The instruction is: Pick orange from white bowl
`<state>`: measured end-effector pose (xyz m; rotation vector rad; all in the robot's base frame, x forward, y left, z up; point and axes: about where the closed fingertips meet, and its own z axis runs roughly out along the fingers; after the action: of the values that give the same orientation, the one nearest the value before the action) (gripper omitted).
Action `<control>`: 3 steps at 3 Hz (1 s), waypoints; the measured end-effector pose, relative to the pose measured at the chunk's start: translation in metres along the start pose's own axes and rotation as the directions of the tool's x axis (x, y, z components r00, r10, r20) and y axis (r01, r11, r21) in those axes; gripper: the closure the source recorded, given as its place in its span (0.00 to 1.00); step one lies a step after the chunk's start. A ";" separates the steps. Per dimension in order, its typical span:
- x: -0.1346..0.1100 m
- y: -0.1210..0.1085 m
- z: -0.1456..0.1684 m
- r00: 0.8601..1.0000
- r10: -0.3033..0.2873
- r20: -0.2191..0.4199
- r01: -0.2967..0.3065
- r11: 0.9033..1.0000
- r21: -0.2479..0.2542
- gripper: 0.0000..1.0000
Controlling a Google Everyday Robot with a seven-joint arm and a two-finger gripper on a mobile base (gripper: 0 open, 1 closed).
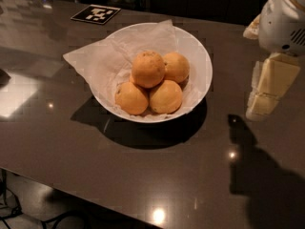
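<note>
The orange (148, 69) is sitting topmost in the white bowl (204, 56). The gripper (264, 99) is hovering at the bowl's three o'clock, and it is fully open. The approach seems pending, calling for travel toward nine o'clock, then descent.

This looks like a robot test space set up as a kitchen-style counter. The white bowl (202, 56) sits on a long, dark, glossy counter (143, 175) that mirrors ceiling lights. Behind the bowl to its left lies a black-and-white fiducial tag (96, 14). The gripper (262, 106) hangs to the bowl's right. Cables (9, 204) trail on the floor, front-left of the bowl.
</note>
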<state>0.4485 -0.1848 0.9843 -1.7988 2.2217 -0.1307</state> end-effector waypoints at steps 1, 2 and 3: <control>-0.025 -0.003 0.002 0.998 -0.055 -0.020 0.054 0.998 -0.016 0.00; -0.029 -0.006 0.001 0.998 -0.057 -0.011 0.057 0.998 0.000 0.00; -0.035 -0.008 0.000 0.998 -0.064 0.013 0.064 0.998 0.018 0.00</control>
<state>0.4627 -0.1526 0.9921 -1.8562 2.1478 -0.1499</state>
